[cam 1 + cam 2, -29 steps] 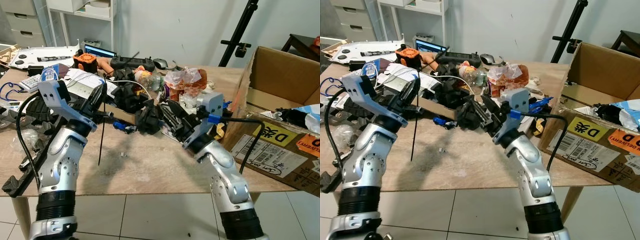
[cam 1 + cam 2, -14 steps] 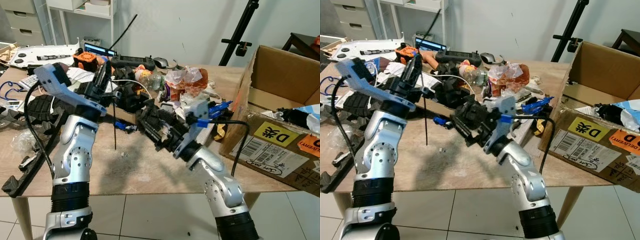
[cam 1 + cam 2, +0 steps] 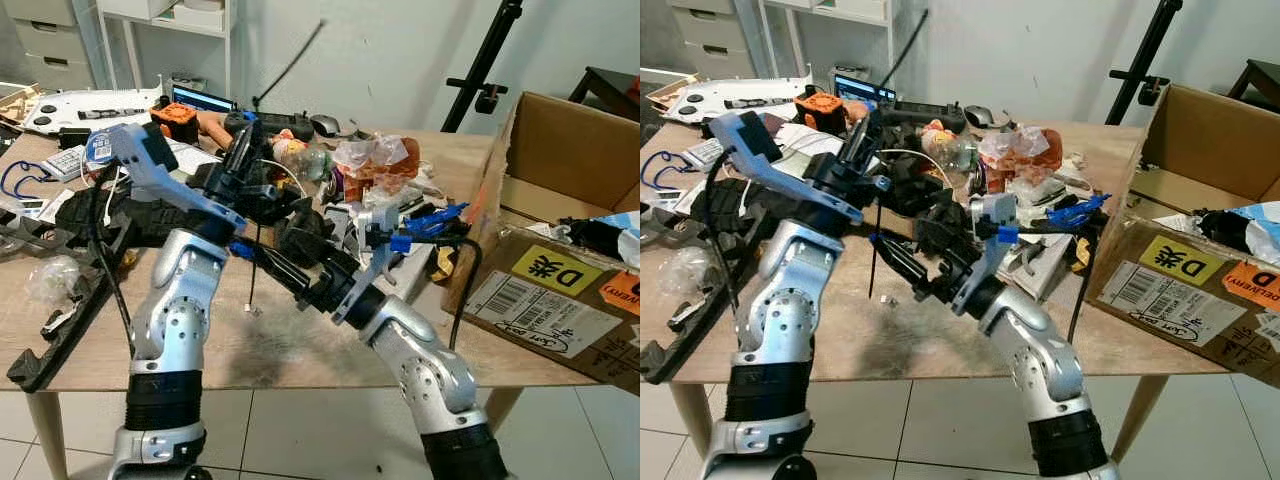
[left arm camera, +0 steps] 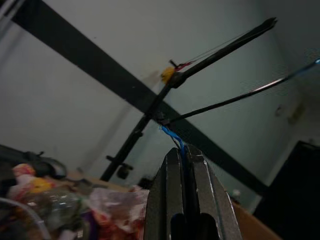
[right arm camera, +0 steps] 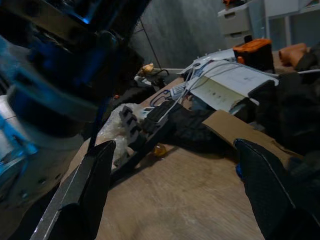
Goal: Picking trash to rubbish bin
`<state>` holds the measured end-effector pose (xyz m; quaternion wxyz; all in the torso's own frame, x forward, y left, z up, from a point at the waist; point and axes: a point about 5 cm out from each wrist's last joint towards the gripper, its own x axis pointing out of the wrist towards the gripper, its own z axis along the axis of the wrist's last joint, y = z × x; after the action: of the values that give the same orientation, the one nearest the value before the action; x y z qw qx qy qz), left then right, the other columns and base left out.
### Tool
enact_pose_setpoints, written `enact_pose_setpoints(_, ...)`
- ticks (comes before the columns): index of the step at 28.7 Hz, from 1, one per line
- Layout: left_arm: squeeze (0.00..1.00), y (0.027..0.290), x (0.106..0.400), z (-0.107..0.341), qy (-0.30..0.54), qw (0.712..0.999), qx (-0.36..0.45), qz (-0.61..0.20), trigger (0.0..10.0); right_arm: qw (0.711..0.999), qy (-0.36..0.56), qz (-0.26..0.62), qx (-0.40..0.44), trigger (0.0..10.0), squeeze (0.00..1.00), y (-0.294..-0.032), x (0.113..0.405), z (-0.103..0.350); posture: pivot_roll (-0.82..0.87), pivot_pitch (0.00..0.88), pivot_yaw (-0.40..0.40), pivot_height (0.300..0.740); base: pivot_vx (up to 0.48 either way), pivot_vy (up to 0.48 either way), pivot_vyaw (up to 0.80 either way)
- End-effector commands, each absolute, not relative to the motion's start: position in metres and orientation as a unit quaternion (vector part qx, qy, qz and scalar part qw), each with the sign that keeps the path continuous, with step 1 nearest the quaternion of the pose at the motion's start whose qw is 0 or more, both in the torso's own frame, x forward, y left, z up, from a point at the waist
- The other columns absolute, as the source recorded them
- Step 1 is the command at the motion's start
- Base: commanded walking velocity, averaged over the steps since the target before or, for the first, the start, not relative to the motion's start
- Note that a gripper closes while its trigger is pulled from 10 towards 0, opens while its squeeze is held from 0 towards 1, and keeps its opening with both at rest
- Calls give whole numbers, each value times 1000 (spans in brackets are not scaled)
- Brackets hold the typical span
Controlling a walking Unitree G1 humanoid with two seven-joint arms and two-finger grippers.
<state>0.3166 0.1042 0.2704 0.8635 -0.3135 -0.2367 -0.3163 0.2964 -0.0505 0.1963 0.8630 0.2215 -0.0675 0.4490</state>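
Counter [image 3: 330, 350]: pale wood-look top w/ faint grain, matt, a bit scuffed. Both arms: brushed silver metal shells w/ soft sheen, ribbed black rubber-like cuffs. Left gripper [image 4: 184, 152] fingers [image 4: 172, 190]: smooth matt black plastic. Right gripper [image 5: 170, 200] fingers [image 5: 262, 192]: black, fine pebbled texture. Cable tie [image 3: 876, 240]: thin black plastic, slightly glossy. Cardboard box [image 3: 570, 170]: raw brown corrugated board, matt, w/ glossy paper labels. Crumpled wrapper [image 3: 372, 155]: shiny crinkled plastic film. Floor [image 3: 300, 430]: glossy pale tiles.

L gripper [image 3: 243, 160] has risen and moved right with its black zip tie [image 3: 290, 68]; R gripper [image 3: 262, 262] swung left, jaws now apart.
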Motion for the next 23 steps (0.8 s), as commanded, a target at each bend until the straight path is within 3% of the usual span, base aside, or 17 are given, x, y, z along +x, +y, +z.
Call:
enact_pose_setpoints(1,0,90,310,271,-224,852,-328,-341,0,857,-63,451,243,10000,0,-54,297,197,5,130,-96,740,0,0,0)
enact_pose_setpoints(8,0,78,304,269,-213,846,-335,-355,0,853,-53,457,247,10000,0,-53,297,195,13,129,-96,740,0,0,0)
enact_pose_setpoints(9,0,76,303,269,-211,844,-339,-358,0,855,-51,452,248,4039,0,-53,298,195,13,129,-96,740,0,0,0)
enact_pose_setpoints(10,0,74,302,269,-210,842,-341,-361,0,859,-48,445,249,0,0,-54,300,194,15,128,-97,740,0,0,0)
enact_pose_setpoints(18,0,71,300,270,-206,842,-342,-363,0,865,-50,430,254,0,0,-59,303,193,16,129,-97,740,0,0,0)
enact_pose_setpoints(23,0,78,306,268,-217,867,-312,-323,0,863,-48,434,253,0,0,-60,301,193,15,127,-96,740,0,0,0)
